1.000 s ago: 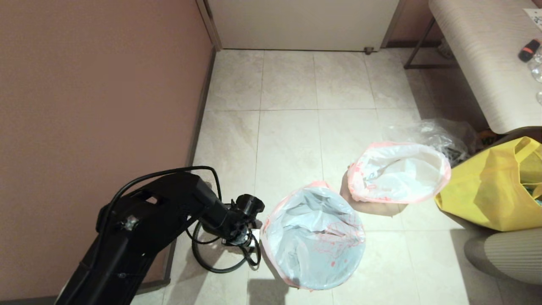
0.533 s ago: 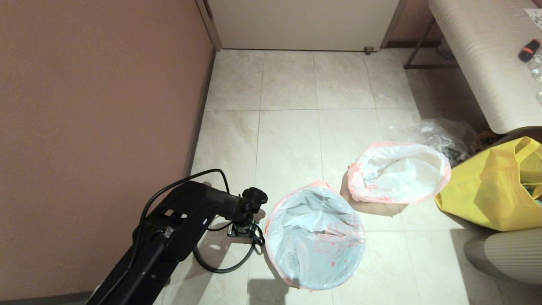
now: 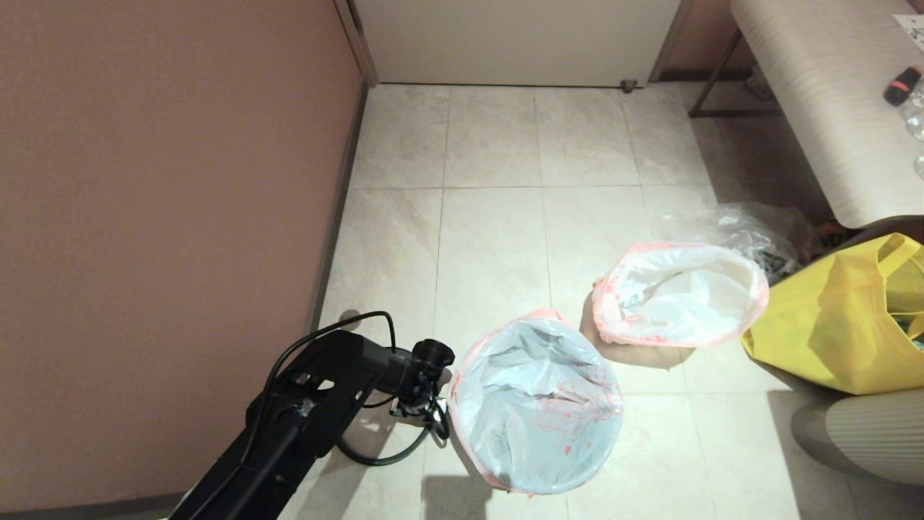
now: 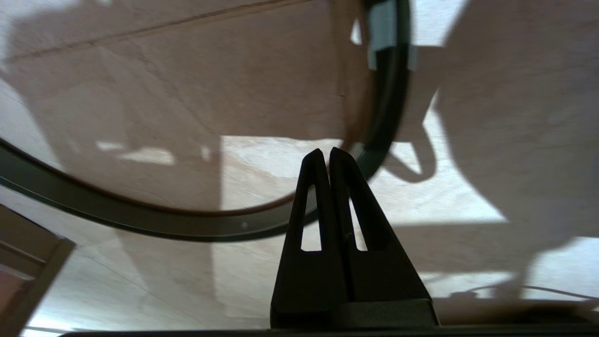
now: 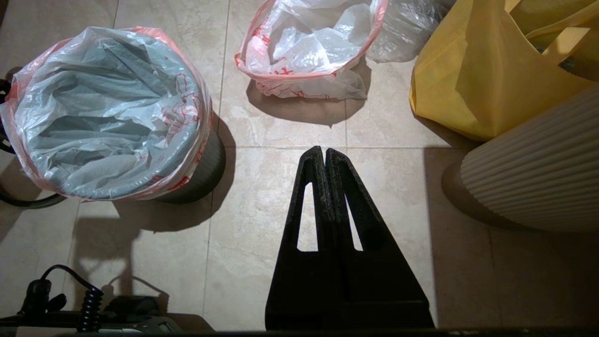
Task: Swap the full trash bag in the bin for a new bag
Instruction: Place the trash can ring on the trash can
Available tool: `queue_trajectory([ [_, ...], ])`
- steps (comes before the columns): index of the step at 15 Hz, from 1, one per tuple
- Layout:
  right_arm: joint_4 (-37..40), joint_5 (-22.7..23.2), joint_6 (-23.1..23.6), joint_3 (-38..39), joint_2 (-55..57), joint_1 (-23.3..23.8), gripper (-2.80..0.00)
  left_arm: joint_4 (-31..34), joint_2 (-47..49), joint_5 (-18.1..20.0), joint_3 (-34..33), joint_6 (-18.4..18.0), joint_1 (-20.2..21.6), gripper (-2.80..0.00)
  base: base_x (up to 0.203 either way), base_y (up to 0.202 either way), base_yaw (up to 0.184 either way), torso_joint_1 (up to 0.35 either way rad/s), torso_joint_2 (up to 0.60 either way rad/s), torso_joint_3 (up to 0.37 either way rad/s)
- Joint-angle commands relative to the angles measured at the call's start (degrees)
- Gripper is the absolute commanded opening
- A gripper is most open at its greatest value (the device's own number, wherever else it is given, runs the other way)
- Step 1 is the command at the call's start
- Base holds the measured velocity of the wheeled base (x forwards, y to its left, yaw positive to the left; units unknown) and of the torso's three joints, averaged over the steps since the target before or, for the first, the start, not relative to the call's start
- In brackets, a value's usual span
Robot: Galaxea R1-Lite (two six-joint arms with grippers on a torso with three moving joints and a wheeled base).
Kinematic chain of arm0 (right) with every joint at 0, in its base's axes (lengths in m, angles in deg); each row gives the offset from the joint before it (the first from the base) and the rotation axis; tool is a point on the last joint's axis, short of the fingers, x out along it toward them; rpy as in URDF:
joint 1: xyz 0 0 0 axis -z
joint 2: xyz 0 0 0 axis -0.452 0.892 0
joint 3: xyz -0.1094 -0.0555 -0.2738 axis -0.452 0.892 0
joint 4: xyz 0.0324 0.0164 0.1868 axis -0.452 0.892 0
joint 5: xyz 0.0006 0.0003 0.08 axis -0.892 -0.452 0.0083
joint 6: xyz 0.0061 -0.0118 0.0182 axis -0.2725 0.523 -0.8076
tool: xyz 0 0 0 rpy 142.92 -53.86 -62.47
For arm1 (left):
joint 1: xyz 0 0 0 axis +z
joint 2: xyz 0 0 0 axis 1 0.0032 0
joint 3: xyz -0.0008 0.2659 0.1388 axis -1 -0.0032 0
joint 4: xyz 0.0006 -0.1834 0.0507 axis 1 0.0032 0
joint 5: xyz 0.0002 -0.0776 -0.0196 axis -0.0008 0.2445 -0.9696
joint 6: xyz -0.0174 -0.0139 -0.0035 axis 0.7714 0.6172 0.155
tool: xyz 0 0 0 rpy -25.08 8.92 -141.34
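Two claws are pinched fully closed and hold nothing. The left claw (image 4: 326, 154) hangs low over the floor on the wall side of the bin (image 5: 206, 174), just beside its rim, with the bin's dark ring lying on the tiles under it. The right claw (image 5: 324, 152) is parked above bare tile nearer the robot, apart from everything. The bin stands on the floor with the new bag (image 5: 103, 107) already lining it: its pink-red band is folded over the rim and the film sags loosely inside, with no bottles showing. Beyond the bin, one tile on, the full trash bag (image 5: 304, 47) sits open-mouthed on the floor; I see crumpled film inside but cannot make out bottles. Past it lie a clear bag (image 5: 407, 28) and a big yellow bag (image 5: 472, 70), and farthest off is the tabletop (image 3: 816, 94). By my reading the swap is all but finished, so the main risk is undoing it. A left claw this close to the rim could catch the thin band and drag the liner off, or nudge the light bin over. It could also hook the bin's ring.
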State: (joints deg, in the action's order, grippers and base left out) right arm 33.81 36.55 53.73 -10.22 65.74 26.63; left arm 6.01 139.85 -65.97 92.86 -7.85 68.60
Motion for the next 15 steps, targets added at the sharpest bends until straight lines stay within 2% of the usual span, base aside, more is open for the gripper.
queue_trajectory([
  [1, 0.0, 0.0, 0.0, 0.0, 0.1, 0.0, -2.8, 0.0, 1.1, -0.1, 0.0, -0.8, 0.4, -2.8, 0.0, 0.0, 0.0, 0.0, 0.0, 0.0],
  [3, 0.0, 0.0, 0.0, 0.0, 0.1, -0.1, -2.8, -1.8, 1.0, 0.1, 0.0, -0.8, 0.3, -2.8, 0.0, 0.0, 0.0, 0.0, 0.0, 0.0],
  [4, 0.0, 0.0, 0.0, 0.0, 0.1, 0.0, -2.8, -2.2, 0.5, 0.7, -0.1, -0.7, 0.3, 0.0, 0.0, 0.0, 0.0, 0.0, 0.0, 0.0],
  [6, 0.0, 0.0, 0.0, 0.0, 0.1, 0.0, -2.8, -2.4, 0.3, 2.4, -0.3, -0.9, 0.2, 0.0, 0.0, 0.0, 0.0, 0.0, 0.0, 0.0],
  [8, 0.0, 0.0, 0.0, 0.0, 0.1, 0.0, -2.8, -2.3, 0.5, 2.3, -0.2, -1.0, -0.4, 0.0, 0.0, 0.0, 0.0, 0.0, 0.0, 0.0],
  [11, 0.0, 0.0, 0.0, 0.0, 0.1, 0.0, -2.8, -2.8, 1.9, 2.2, -0.2, -3.3, -0.3, 0.0, 0.0, 0.0, 0.0, 0.0, 0.0, 0.0],
  [15, 0.0, 0.0, 0.0, 0.0, 0.1, 0.0, -2.8, -2.6, 4.3, 0.7, -0.3, -3.4, 0.2, 0.0, 0.0, 0.0, 0.0, 0.0, 0.0, 0.0],
])
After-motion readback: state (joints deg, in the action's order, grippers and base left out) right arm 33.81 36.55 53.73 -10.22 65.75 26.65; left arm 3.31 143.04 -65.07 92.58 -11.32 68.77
